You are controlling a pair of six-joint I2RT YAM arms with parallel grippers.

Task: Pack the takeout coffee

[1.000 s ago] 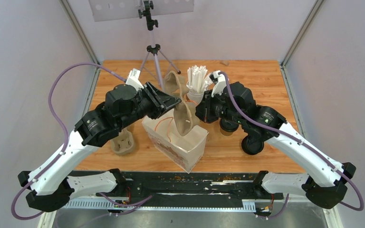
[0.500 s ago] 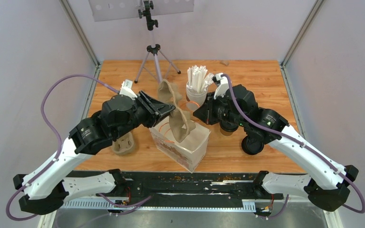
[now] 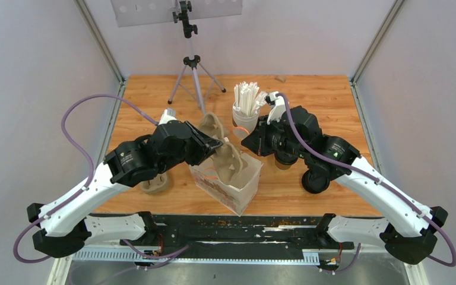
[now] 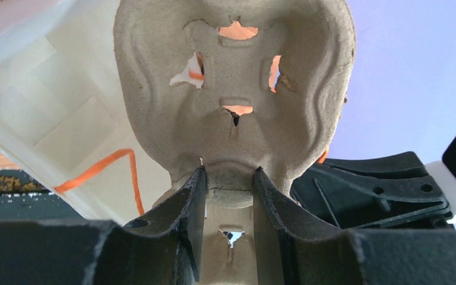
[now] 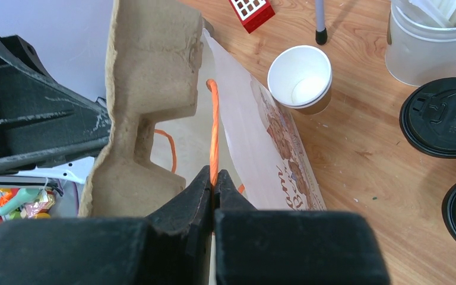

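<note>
Over the orange-brown wooden table (image 3: 332,101), the left gripper (image 3: 217,142) pinches a grey-brown moulded pulp cup carrier (image 3: 225,159). The carrier is tilted on edge, its lower end inside the open white paper bag (image 3: 237,190). The right gripper (image 3: 246,141) sits at the bag's far rim. Beneath the right arm a lidded brown paper cup (image 3: 285,161) stands on the table, half hidden, outside the bag and just right of it. A tall white cup of paper-wrapped straws (image 3: 245,113) stands behind the bag.

At the left wrist, both fingers (image 4: 193,202) press on a narrow neck of the carrier, with the bag's pale wall to the left.

At the right wrist, the jaws are pressed together on the bag's orange cord handle (image 5: 214,119). An open brown paper cup (image 5: 300,80), white inside, stands on the wood beyond the bag. It is apart from two round black lids (image 5: 442,119); what lies under them I cannot tell.
</note>
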